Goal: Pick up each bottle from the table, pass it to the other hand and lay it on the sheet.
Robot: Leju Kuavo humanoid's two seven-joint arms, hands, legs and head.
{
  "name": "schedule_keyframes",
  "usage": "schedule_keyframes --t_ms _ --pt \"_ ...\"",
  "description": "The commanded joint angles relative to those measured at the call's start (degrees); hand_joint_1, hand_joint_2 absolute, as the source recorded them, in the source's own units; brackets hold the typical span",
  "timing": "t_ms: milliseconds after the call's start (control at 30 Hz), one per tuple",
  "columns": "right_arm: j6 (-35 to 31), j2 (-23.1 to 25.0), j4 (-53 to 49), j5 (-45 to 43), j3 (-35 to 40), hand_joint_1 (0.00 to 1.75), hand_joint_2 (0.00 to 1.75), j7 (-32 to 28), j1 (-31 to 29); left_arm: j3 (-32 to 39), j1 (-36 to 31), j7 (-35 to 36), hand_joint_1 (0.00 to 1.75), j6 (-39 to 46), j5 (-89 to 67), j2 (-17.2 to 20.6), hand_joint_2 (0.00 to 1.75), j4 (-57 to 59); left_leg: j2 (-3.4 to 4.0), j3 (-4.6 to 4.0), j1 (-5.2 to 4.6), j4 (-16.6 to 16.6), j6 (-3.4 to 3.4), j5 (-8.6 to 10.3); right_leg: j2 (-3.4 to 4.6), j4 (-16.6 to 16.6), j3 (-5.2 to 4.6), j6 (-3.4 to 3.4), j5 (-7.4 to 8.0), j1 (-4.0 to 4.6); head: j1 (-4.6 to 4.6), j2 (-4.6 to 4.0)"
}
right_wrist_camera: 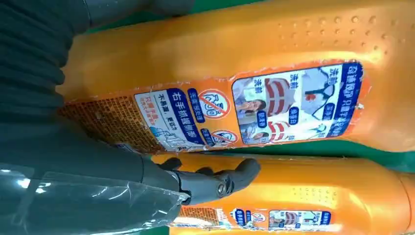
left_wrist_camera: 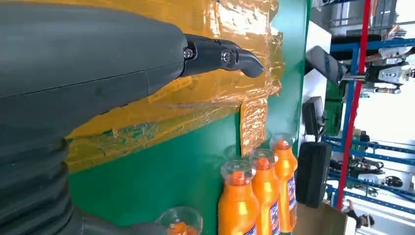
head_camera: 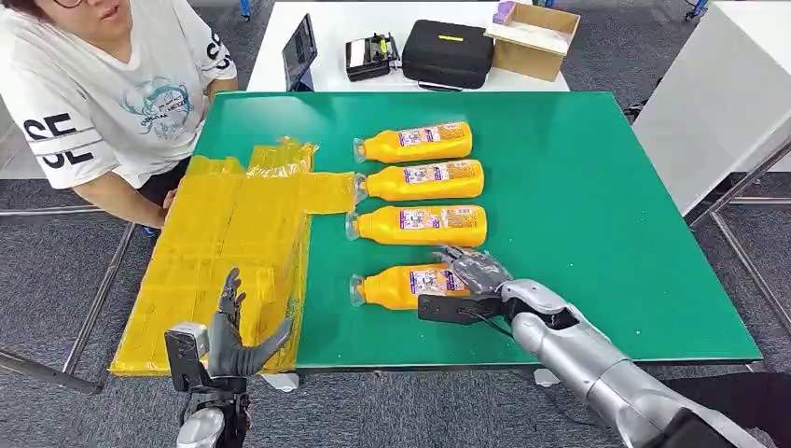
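Right hand (head_camera: 474,273) draped over the nearest orange plastic bottle with clear cap (head_camera: 403,287) lying on the green table (head_camera: 597,205), grip closure unclear, left hand (head_camera: 233,341) spread empty over the yellow plastic sheet (head_camera: 224,252); round bottle may roll toward its neighbour

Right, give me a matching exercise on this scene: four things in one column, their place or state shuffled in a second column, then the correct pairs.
Things:
1. right hand
2. left hand
3. yellow sheet
4. black case

Places or states:
A. on the white table behind the green one
B. spread over the left part of the green table
C. raised at the near table edge, fingers apart, holding nothing
D. resting on the nearest orange bottle

Pairs: 1-D, 2-C, 3-B, 4-A
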Motion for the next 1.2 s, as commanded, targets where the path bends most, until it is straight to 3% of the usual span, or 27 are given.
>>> schedule_keyframes --t_ms 33,467,567,600,667,733,867,933,967,1033,1100,1200 --pt "0.9 0.4 5.6 -0.5 5.4 1.73 1.75 -0.2 -1.8 0.2 -2.1 0.1 0.0 0.0 0.3 0.5 1.75 4.3 0.08 0.21 0.06 0.0 -0.01 -0.05 0.0 -0.1 0.23 -0.19 -0.02 0.1 0.0 0.0" --pt "1.1 -0.7 4.9 -0.6 6.0 1.75 1.75 -0.2 -2.0 0.2 -1.8 0.1 0.0 0.0 0.3 0.5 1.75 4.3 0.03 0.24 0.06 -0.1 0.0 -0.05 -0.07 -0.1 0.27 -0.18 -0.04 0.1 0.0 0.0" --pt "-2.0 -0.8 2.2 -2.5 3.7 1.75 1.75 -2.2 -0.6 -0.1 -1.6 0.1 0.0 0.0 0.3 0.5 1.75 4.2 0.01 0.2 0.06 0.0 0.0 -0.04 -0.08 -0.1 0.24 -0.17 -0.03 0.1 0.0 0.0" --pt "-7.2 1.0 0.1 -3.4 -0.7 1.75 1.75 -4.2 2.3 -0.1 -1.2 0.1 0.0 0.1 0.4 0.5 1.75 3.6 0.0 0.16 0.04 0.0 0.0 -0.03 -0.06 -0.1 0.18 -0.13 -0.02 0.06 0.0 0.0" --pt "-19.5 10.0 -6.8 -2.5 -13.1 1.75 1.75 -7.6 10.6 0.6 0.9 -0.2 0.0 0.6 1.0 0.3 1.75 0.4 0.02 0.23 0.1 -0.1 -0.03 -0.05 -0.05 -0.1 0.27 -0.17 -0.03 0.13 0.02 0.0" --pt "-26.1 17.2 -17.0 -3.2 -20.3 1.75 1.75 -9.8 15.9 0.7 3.7 -0.2 0.0 0.6 2.1 0.1 1.75 -3.8 0.34 0.36 0.17 -0.1 -0.08 -0.16 0.24 -0.2 0.3 -0.29 -0.04 0.21 -0.02 0.0" --pt "-31.3 22.2 -25.9 -5.6 -26.8 1.75 1.75 -14.8 18.2 -1.2 5.6 0.0 0.0 -0.1 3.3 0.6 1.75 -8.2 0.42 -0.03 0.09 0.0 -0.09 -0.21 0.35 0.2 -0.17 -0.22 -0.09 0.14 -0.04 0.0" --pt "-31.0 21.9 -26.3 -5.9 -27.3 1.75 1.75 -15.0 18.3 -1.3 5.6 0.2 0.0 0.0 3.5 0.5 1.75 -8.6 0.48 0.19 0.27 0.1 -0.16 -0.43 0.31 0.2 0.04 -0.44 -0.31 0.33 -0.04 0.0" --pt "-30.8 21.8 -26.2 -6.0 -27.5 1.75 1.75 -15.2 18.4 -1.4 5.5 0.2 0.0 0.0 3.5 0.6 1.75 -8.6 0.06 -0.15 0.21 0.1 -0.05 -0.15 -0.03 0.1 -0.15 -0.2 -0.16 0.24 -0.04 0.0" --pt "-30.7 21.8 -25.7 -6.3 -27.8 1.75 1.75 -15.7 18.5 -1.5 5.5 0.3 0.0 0.0 3.6 0.6 1.75 -8.5 -0.03 -0.24 0.2 0.0 -0.02 -0.06 -0.09 0.0 -0.21 -0.16 -0.15 0.2 -0.02 0.0" --pt "-34.5 25.0 -27.0 -10.0 -31.7 1.75 1.75 -22.7 20.0 -2.7 5.1 0.0 0.0 -0.2 4.3 1.2 1.75 -8.9 0.04 -0.18 0.17 0.0 0.0 -0.08 -0.04 0.0 -0.15 -0.17 -0.15 0.13 0.0 0.0" --pt "-36.2 26.9 -31.0 -13.8 -34.6 1.75 1.75 -26.0 21.5 -4.5 4.7 0.0 0.0 -0.6 5.6 1.8 1.75 -11.0 0.08 -0.18 0.16 0.0 -0.02 -0.13 -0.04 0.0 -0.12 -0.25 -0.15 0.12 0.0 0.0"
